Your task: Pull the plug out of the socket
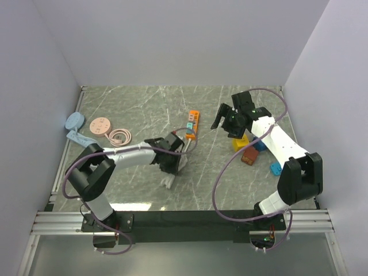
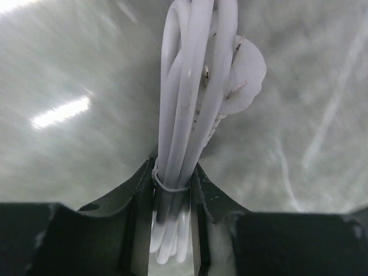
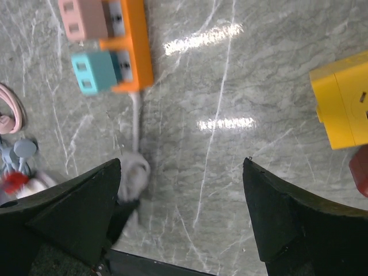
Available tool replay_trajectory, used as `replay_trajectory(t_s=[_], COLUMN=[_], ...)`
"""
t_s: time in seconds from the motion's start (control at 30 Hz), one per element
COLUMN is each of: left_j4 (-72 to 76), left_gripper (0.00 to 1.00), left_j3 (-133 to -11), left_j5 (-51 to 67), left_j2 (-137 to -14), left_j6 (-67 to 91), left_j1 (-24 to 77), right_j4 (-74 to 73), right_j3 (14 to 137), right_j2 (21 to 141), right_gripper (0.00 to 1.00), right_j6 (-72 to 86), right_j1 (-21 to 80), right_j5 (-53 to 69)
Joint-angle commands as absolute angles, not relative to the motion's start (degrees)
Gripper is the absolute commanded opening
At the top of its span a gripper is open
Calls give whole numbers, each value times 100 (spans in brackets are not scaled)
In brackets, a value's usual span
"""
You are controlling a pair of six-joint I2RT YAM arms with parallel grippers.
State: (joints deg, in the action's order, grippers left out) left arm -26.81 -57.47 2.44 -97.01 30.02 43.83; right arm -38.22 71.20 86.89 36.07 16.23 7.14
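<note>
Marble-patterned desk (image 1: 138, 103), two arms on it. The left arm (image 1: 123, 154) reaches to the middle of the top view. The right arm (image 1: 279, 144) is on the right.

One orange power strip (image 3: 135, 52), upper left of the right wrist view. It carries two plugs side by side, one pink plug (image 3: 83, 20) and one teal plug (image 3: 95, 72).

One tied bundle of white cable (image 2: 187, 126), clamped tight between the left fingers (image 2: 138, 195).

Four blocks at right in the top view: one yellow block (image 1: 241, 142), one red block (image 1: 250, 156) and two blue blocks (image 1: 276, 168).

One white plug (image 2: 244, 75) at the bundle's upper end, prongs bare.

Right fingers (image 3: 75, 201) are spread wide, holding nothing, beside the strip.
</note>
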Motion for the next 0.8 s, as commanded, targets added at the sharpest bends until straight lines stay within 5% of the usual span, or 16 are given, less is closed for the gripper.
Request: replay_trajectory(t_s=[0.0, 0.13, 0.23, 0.27, 0.4, 0.77], left_j4=[-2444, -2198, -2423, -2539, -2821, -2742], left_gripper=[1, 2, 33, 56, 87, 94], left_j3=[-5423, -5510, -5790, -5862, -5862, -5538], left_j5=[351, 386, 29, 18, -491, -906], left_j2=[-9395, -9422, -9387, -9335, -8931, -6849], left_j6=[4446, 5088, 5405, 5492, 6028, 6435], left_j1=[4886, 5141, 5378, 5422, 5432, 4574], right_j4=[-3718, -3814, -3928, -3964, -4043, -4271], right_j3=[7523, 7769, 7962, 8067, 8279, 9281], right_j2=[8920, 9175, 9351, 9447, 9668, 10476], right_gripper=[93, 92, 92, 92, 91, 90], right_j6=[3402, 3182, 2998, 2962, 2673, 2426], right_j1=[1582, 1591, 1600, 1600, 1731, 2723], right_j5=[782, 861, 923, 932, 984, 510])
